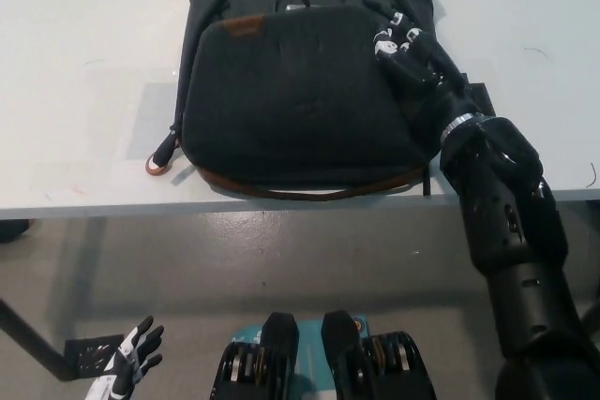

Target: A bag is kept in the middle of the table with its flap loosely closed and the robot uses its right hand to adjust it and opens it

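bag (300, 91), brown label (247, 25) unreadable, right hand (412, 58)

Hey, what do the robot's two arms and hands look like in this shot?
The right arm is bulky black segmented casing with a silver ring at the wrist; its black right hand has white patches on the fingers. The left hand is white with black fingers.

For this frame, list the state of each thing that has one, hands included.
Dark grey fabric bag: lying flat on the white table.
Bag's flap: down, closed over the body.
Black right hand: partly closed, fingers curled at the flap's right edge.
White left hand: low at lower left, below table level, holding nothing.
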Available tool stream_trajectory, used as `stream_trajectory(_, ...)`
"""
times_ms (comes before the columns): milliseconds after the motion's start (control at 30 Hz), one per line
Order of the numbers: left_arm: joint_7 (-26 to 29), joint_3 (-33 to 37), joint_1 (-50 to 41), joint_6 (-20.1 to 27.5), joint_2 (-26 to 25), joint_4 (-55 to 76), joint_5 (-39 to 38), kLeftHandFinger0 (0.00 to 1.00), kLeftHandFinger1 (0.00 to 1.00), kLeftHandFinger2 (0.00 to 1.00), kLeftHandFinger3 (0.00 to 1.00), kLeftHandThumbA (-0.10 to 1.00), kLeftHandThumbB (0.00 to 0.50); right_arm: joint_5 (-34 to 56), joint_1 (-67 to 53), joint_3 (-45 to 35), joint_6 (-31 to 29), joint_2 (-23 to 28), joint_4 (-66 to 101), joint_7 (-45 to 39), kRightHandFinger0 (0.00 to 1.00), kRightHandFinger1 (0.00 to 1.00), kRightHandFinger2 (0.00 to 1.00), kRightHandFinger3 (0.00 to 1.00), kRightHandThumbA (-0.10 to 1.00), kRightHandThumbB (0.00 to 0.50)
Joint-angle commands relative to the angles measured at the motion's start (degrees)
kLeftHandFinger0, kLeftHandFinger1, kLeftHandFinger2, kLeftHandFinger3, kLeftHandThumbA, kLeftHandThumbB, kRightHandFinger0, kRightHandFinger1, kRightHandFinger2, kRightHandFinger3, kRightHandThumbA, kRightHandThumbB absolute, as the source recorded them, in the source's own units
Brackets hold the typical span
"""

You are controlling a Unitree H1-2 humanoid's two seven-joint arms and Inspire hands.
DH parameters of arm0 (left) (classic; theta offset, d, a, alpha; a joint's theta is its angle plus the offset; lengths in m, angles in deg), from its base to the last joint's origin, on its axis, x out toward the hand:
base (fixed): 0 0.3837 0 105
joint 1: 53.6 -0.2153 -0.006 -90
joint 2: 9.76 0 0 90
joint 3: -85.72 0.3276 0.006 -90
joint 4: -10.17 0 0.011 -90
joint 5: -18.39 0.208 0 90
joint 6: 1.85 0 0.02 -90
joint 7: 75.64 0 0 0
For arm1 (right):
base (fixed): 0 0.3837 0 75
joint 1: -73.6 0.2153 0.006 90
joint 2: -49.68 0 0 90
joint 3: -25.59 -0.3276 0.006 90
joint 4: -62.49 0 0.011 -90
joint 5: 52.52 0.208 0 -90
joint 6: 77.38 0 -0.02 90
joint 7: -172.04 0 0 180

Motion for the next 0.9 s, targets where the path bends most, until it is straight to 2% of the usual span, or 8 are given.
stream_trajectory(0,-0.66,0.06,0.16,0.53,-1.02,1.21,0.04,1.0,1.0,1.0,1.0,1.0,0.0,-0.83,-0.91,0.15,0.66,0.1,2.25,1.96,0.0,0.29,0.66,0.79,-0.1,0.15)
stream_trajectory(167,-0.62,0.01,0.39,0.92,-1.13,1.2,0.27,1.0,1.0,1.0,1.0,1.0,0.0,-1.78,-5.76,1.4,3.62,0.34,15.62,3.64,0.0,0.28,0.73,0.81,-0.1,0.128)
stream_trajectory(267,-0.73,-0.25,0.6,0.76,-1.21,1.22,-0.47,1.0,1.0,1.0,1.0,1.0,0.0,-1.34,-8.75,1.97,5.83,0.37,24.2,4.3,0.0,0.25,0.68,0.8,-0.1,0.133)
stream_trajectory(333,-0.75,-0.3,0.61,0.32,-1.25,1.43,-0.53,1.0,1.0,1.0,1.0,1.0,0.0,-0.49,-12.1,2.42,7.5,0.42,31.98,4.27,0.0,0.27,0.67,0.76,-0.1,0.12)
stream_trajectory(467,-0.79,-0.31,0.85,0.34,-1.24,1.2,-0.7,1.0,1.0,1.0,1.0,1.0,0.0,-1.34,-17.98,4.18,8.57,0.63,44.33,4.66,0.0,0.3,0.63,0.69,-0.1,0.141)
stream_trajectory(633,-0.65,-0.39,1.04,0.11,-1.1,1.32,-0.77,1.0,1.0,1.0,1.0,1.0,0.0,-1.42,-24.59,5.86,8.79,0.37,55.3,4.79,0.0,0.33,0.65,0.68,-0.1,0.124)
stream_trajectory(767,-0.56,-0.42,1.04,-0.42,-0.89,1.57,-1.03,1.0,1.0,1.0,1.0,1.0,0.0,-4.72,-29.43,7.6,8.06,0.69,61.35,5.45,0.0,0.33,0.64,0.68,-0.1,0.136)
stream_trajectory(867,-0.71,-0.48,1.76,-0.69,-1.12,1.47,-1.16,1.0,1.0,1.0,1.0,1.0,0.0,-6.44,-31.55,8.39,7.32,1.59,62.85,5.23,0.0,0.29,0.6,0.68,-0.1,0.115)
